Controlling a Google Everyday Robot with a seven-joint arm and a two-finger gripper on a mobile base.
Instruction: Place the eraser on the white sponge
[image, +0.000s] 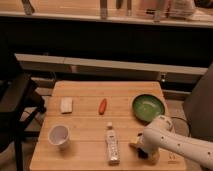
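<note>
Wooden counter (85, 92) with the arm reaching in at the 5 o'clock corner.

From the left: a white cup (58, 135) at 8 o'clock, the white sponge (66, 104) just above it at 10 o'clock, a red object (102, 105) near centre, a white bottle (112, 145) lying at 6 o'clock, a green bowl (148, 107) at 2 o'clock. The gripper (141, 150) sits low just right of the bottle; the arm hides its state, and the eraser is possibly the dark bit beneath it.

Warm, dim light lit the pale wooden bench (85, 95); darkness lay behind; the pincer (141, 150) at its front-right sat shadowed.
</note>
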